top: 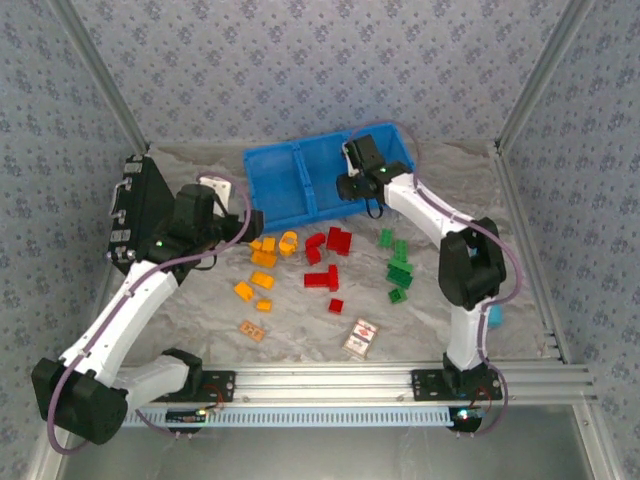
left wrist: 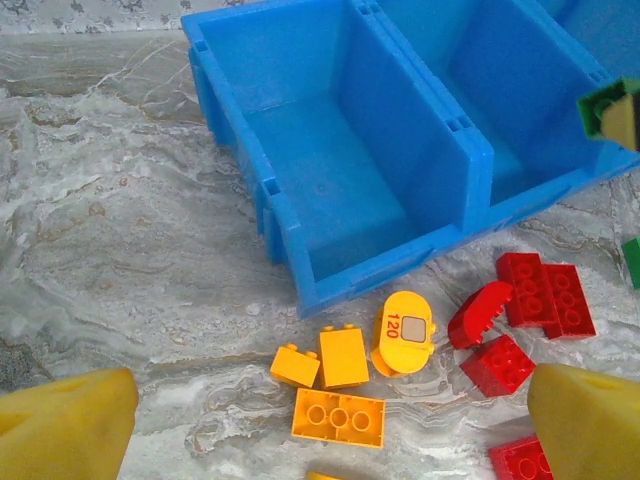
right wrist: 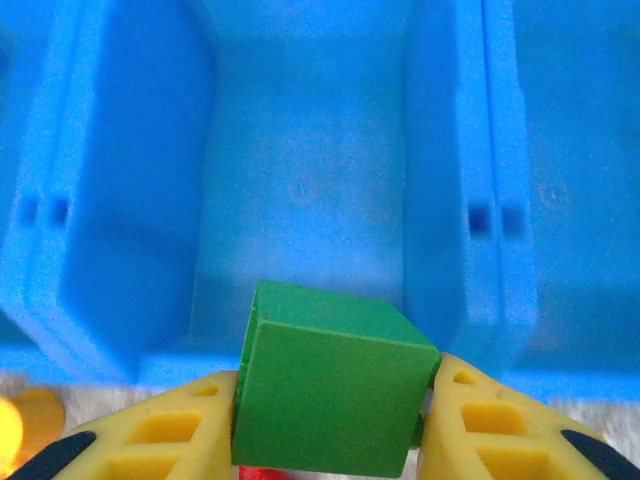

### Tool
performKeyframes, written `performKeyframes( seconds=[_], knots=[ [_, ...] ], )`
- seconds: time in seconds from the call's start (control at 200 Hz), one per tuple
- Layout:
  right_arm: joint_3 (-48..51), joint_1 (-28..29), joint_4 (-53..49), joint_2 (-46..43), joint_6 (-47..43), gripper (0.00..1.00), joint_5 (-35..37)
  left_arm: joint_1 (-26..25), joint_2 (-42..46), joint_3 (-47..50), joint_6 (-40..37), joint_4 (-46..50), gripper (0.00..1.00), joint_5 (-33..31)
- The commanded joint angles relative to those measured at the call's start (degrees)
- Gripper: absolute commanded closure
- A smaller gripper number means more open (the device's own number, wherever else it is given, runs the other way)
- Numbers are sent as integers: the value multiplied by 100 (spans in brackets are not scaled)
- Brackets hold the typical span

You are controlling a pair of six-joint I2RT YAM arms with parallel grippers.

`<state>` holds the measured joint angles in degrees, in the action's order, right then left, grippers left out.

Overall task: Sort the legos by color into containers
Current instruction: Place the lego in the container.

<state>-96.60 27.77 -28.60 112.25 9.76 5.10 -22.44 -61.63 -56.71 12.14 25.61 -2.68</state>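
1. Top view: you are holding the right gripper [top: 352, 188] over the front wall of the bin [top: 280, 185], toward its right half. Orange, red and green legos [top: 325, 255] are lying loose on the table [top: 200, 310] in front of it, so sorting looks barely begun
2. Left wrist: the left gripper [left wrist: 325, 400] is hanging wide open and empty above the orange bricks [left wrist: 340, 415], near the bin's left compartment
3. Right wrist: the fingers [right wrist: 150, 440] are pinching a green brick [right wrist: 335, 395] just short of an empty compartment. I judge you are delivering it, and the next move is calling for a push past the wall, then a release
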Motion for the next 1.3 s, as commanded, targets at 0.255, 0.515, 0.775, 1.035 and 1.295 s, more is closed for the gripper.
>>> performKeyframes(
  seconds=[0.255, 0.515, 0.775, 1.035, 1.295],
  knots=[
    [-1341, 378, 367, 888, -192, 68, -371, -149, 399, 131, 200, 199, 0, -339],
    [-2208, 763, 209, 1372, -185, 68, -669, -147, 704, 550, 409, 94, 0, -427],
    [-3101, 902, 128, 2391, -22, 68, -1063, -147, 1138, 829, 628, 165, 0, -515],
    [-3875, 1028, -369, 2833, -316, 60, -867, -147, 1363, 975, 579, 322, 0, -642],
    [-3390, 1029, -497, 2140, -602, 44, -819, -147, 1393, 1084, 532, 257, 0, -703]
  ],
)
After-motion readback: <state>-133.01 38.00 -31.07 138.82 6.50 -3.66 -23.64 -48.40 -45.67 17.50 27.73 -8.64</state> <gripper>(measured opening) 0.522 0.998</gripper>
